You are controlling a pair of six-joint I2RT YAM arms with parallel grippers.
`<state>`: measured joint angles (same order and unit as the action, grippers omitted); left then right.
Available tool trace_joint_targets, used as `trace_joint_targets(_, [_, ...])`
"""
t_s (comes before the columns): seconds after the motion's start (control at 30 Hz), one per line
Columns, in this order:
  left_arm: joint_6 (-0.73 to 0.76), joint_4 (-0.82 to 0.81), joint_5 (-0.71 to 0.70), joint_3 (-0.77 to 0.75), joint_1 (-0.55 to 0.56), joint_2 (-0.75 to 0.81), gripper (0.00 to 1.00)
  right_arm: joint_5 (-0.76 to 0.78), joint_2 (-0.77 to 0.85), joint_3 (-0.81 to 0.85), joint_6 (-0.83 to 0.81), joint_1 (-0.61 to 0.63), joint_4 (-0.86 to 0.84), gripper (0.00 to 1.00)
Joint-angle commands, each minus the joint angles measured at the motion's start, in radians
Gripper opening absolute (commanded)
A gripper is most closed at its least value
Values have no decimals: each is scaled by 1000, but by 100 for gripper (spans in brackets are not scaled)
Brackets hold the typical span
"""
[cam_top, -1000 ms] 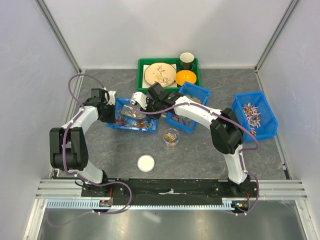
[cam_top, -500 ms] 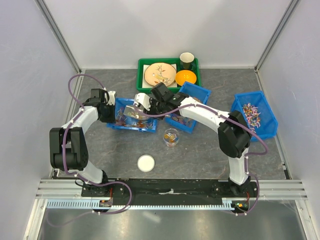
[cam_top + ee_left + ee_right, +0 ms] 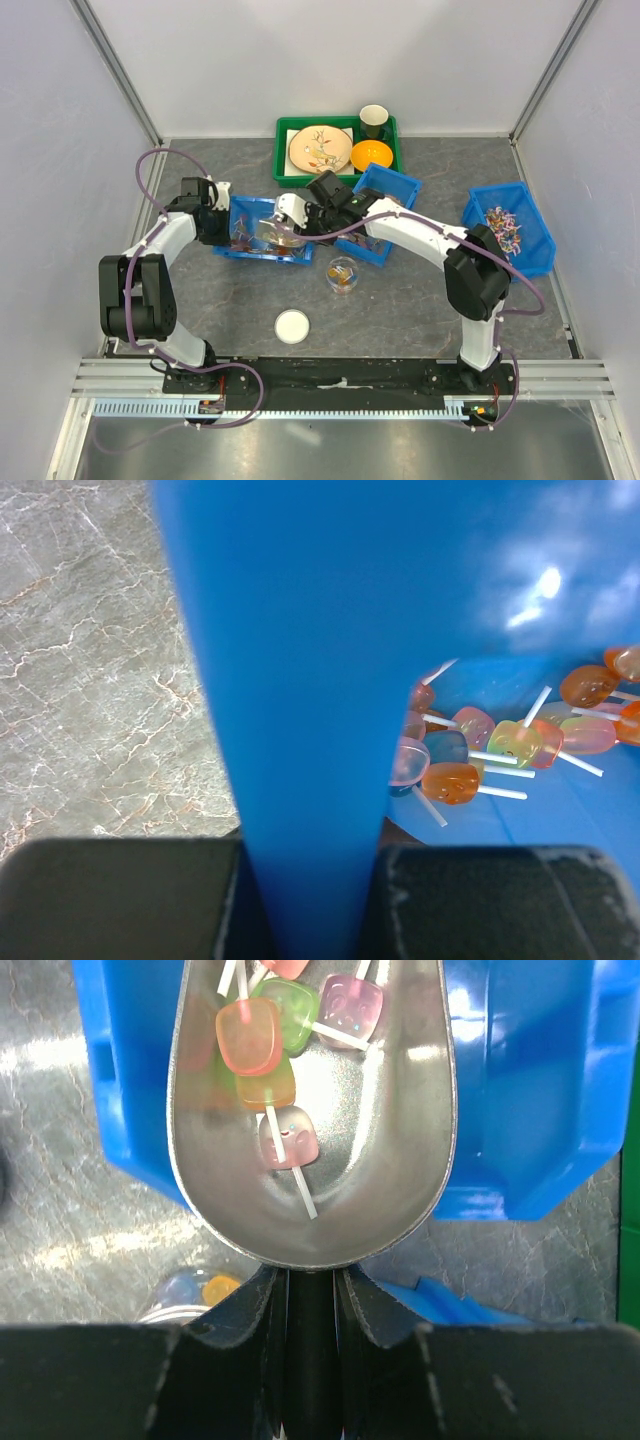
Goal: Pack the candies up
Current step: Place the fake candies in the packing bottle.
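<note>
Top external: scoop (image 3: 287, 213) shifted right, candies (image 3: 268, 1045) aboard.

The scoop (image 3: 330, 1160) is shiny silver, holding pink, green, yellow and pale purple candies (image 3: 270, 1045) on white sticks. Beneath the scoop, the bin (image 3: 530, 1090) is bright blue, on a grey marbled table (image 3: 90, 660).

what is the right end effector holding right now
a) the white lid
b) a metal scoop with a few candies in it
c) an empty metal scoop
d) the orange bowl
b: the right wrist view shows the right end effector clamped on the handle of a metal scoop, with several candies lying in its bowl above the blue bin.
</note>
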<state>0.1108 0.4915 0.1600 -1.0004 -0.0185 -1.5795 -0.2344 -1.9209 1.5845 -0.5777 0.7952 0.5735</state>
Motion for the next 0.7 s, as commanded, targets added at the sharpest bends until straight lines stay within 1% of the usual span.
trace_joint_targets(0.0, [9, -56, 1, -4, -11, 12, 2, -10, 109, -27, -28, -2, -18, 0])
trace_joint_targets(0.43, [9, -56, 6, -3, -17, 16, 2, 53, 215, -112, -42, -8, -34, 0])
trace_joint_targets(0.57, [9, -56, 12, -1, -21, 16, 1, 49, 259, -136, -47, -39, -23, 0])
trace_joint_targets(0.67, [10, -57, 16, -1, -21, 12, 2, 18, 293, -149, -51, -89, 5, 0])
